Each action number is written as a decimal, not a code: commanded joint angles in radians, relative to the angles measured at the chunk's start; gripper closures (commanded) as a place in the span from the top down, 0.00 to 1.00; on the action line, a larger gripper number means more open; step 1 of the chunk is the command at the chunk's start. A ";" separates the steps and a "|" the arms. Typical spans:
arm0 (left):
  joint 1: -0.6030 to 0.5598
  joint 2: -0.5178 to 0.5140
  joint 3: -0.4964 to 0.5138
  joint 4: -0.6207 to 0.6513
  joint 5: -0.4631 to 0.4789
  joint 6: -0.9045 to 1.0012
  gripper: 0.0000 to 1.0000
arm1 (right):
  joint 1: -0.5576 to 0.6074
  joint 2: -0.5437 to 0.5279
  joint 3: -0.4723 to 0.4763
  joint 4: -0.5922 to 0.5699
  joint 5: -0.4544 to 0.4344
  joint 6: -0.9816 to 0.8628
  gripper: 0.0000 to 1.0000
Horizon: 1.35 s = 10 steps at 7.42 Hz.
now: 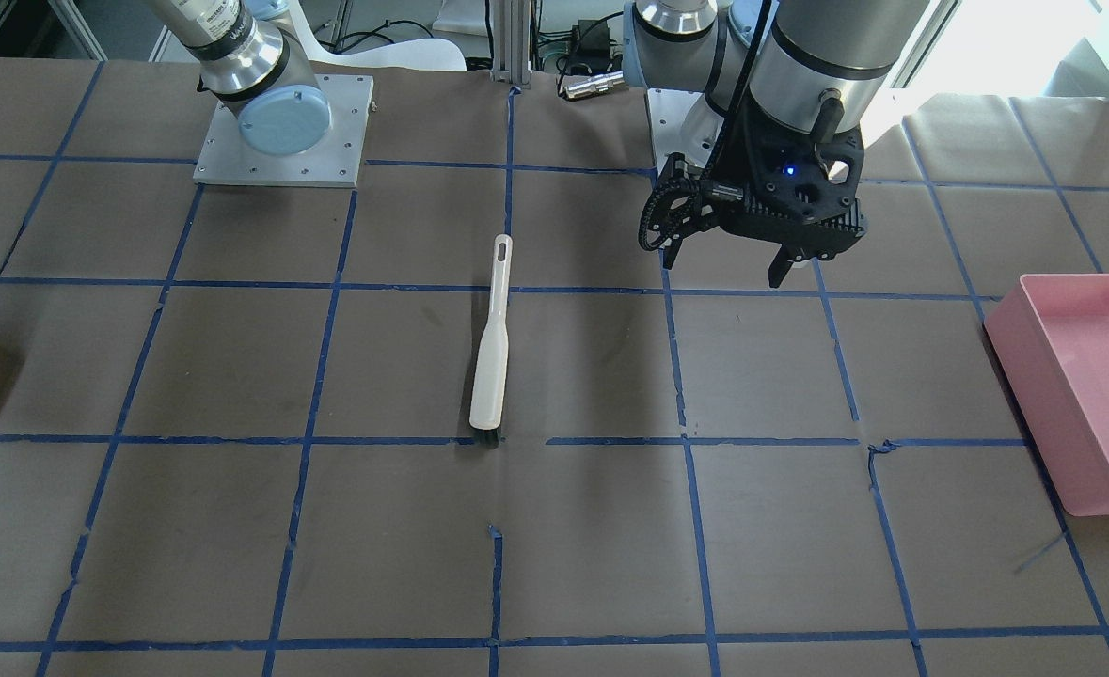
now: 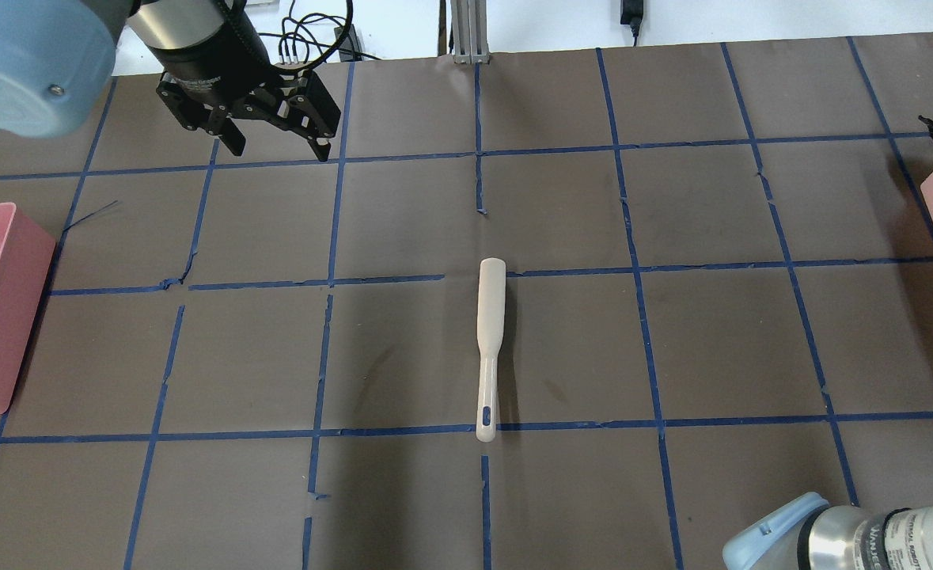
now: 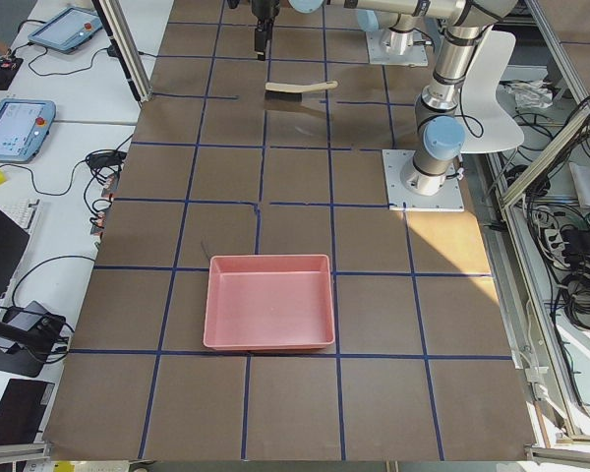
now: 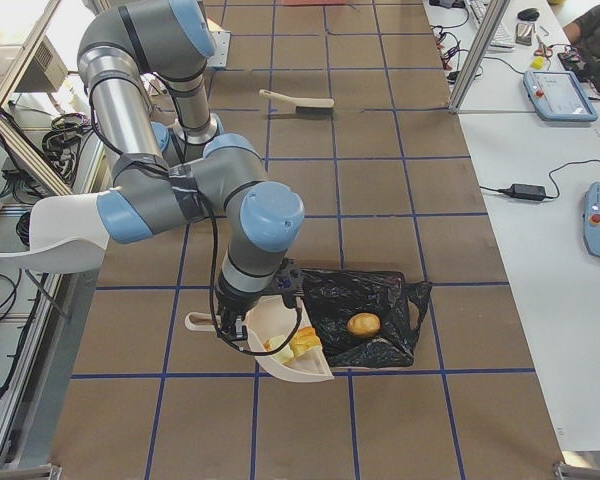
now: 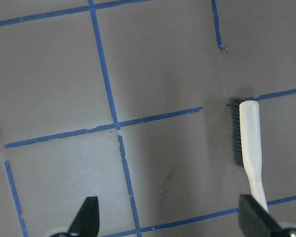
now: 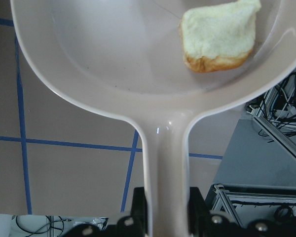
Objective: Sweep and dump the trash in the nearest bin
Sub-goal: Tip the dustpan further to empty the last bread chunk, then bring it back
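Left gripper (image 2: 280, 150): we see it spread wide, empty.
Right gripper (image 6: 167, 212): we see it clamping the dustpan (image 6: 113, 64) handle.

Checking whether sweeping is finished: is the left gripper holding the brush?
No: the brush lies alone on the table, and the left gripper hangs open well away from it.

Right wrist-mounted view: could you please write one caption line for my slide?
The right claw grips the dustpan by its handle; one pale yellow chunk lies in the pan.
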 commanded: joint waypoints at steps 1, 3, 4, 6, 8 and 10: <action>0.015 0.025 -0.015 -0.050 0.018 0.015 1.00 | 0.028 0.001 0.001 0.000 -0.043 -0.014 0.01; 0.023 0.034 -0.017 -0.058 0.027 0.017 1.00 | 0.036 0.002 0.002 -0.041 -0.046 -0.084 0.01; 0.025 0.036 -0.019 -0.061 0.029 0.017 1.00 | 0.040 0.004 0.004 -0.065 -0.064 -0.122 0.01; 0.025 0.037 -0.020 -0.060 0.027 0.017 1.00 | 0.049 0.002 0.004 -0.065 -0.067 -0.138 0.01; 0.025 0.042 -0.020 -0.061 0.027 0.017 1.00 | 0.089 -0.011 0.007 -0.044 0.055 -0.038 0.00; 0.026 0.043 -0.020 -0.061 0.029 0.017 1.00 | 0.126 -0.050 0.030 0.088 0.220 0.178 0.00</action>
